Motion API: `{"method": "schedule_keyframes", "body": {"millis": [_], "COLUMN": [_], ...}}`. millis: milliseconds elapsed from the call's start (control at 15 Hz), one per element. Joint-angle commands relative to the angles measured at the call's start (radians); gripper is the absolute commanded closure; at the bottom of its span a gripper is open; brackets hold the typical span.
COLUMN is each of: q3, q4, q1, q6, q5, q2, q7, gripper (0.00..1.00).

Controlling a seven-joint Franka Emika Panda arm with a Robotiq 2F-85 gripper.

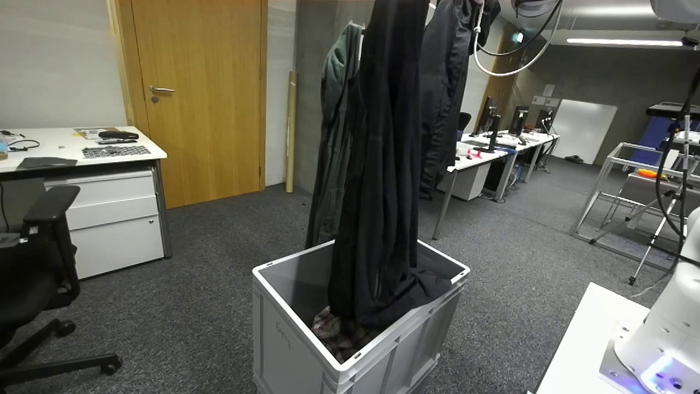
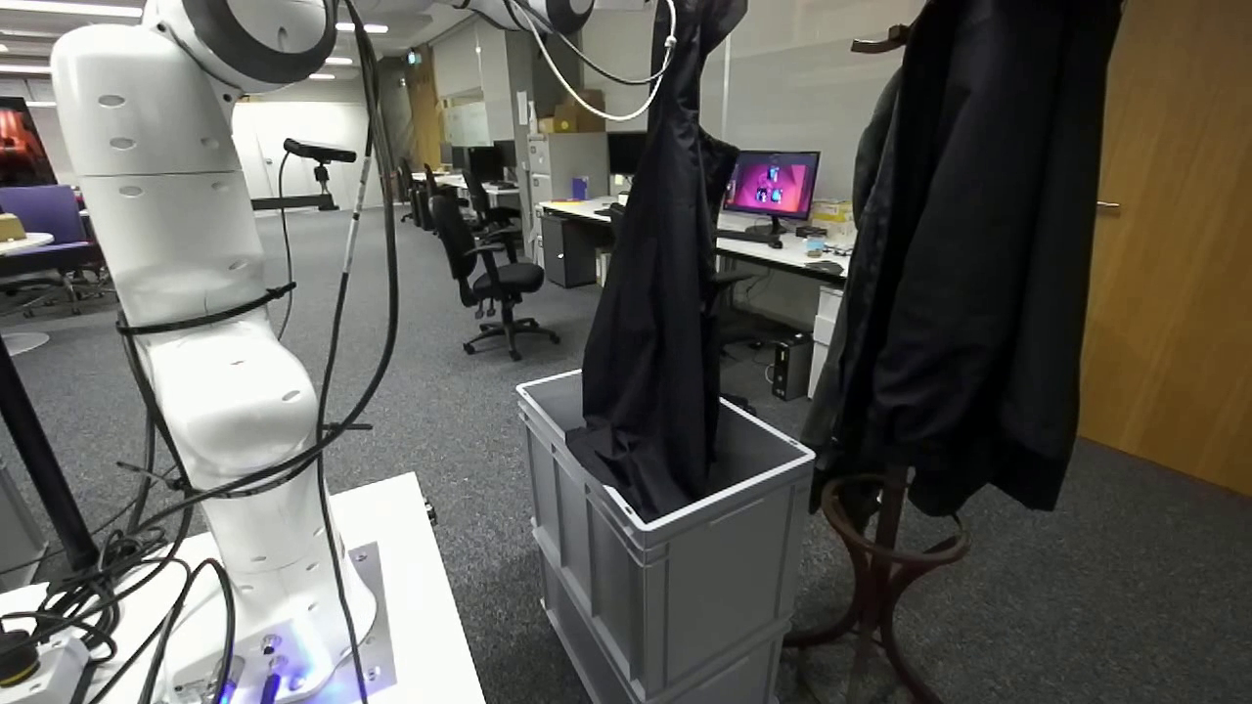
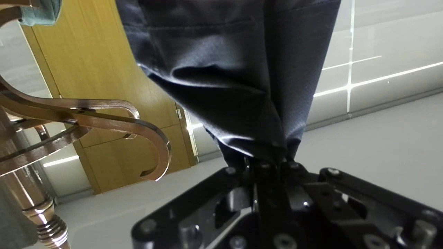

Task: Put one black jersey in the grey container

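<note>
The Robotiq gripper (image 3: 266,166) is pressed together on the gathered upper end of the black jersey (image 2: 650,332); the garment hangs down into the light-grey plastic crate (image 2: 724,577), lower folds bunched at the long rim nearest the robot arm (image 2: 225,391); 1 plaid cloth (image 1: 327,324) lies inside, toward the near corner in an exterior view; beside the crate, 1 black jacket (image 2: 988,293) hangs on the wooden coat stand (image 2: 885,553).
</note>
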State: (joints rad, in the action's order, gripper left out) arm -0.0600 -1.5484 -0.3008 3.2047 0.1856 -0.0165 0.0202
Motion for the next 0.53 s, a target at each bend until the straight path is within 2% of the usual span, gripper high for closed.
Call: {"method": "schedule_keyframes", "body": {"millis": [0, 67, 133, 467], "q3": [-0.040, -0.042, -0.002, 0.013], "q4": [0.000, -0.013, -0.024, -0.036], "q1": [0.060, 0.067, 0.034, 0.035], "q6": [-0.044, -0.064, -0.080, -0.175], "q5": [-0.039, -0.042, -0.060, -0.160], "q2": [0.023, 0.031, 0.038, 0.048], "q7": [-0.052, -0.058, -0.081, -0.194], "gripper": [1.00, 1.00, 1.00, 1.00]}}
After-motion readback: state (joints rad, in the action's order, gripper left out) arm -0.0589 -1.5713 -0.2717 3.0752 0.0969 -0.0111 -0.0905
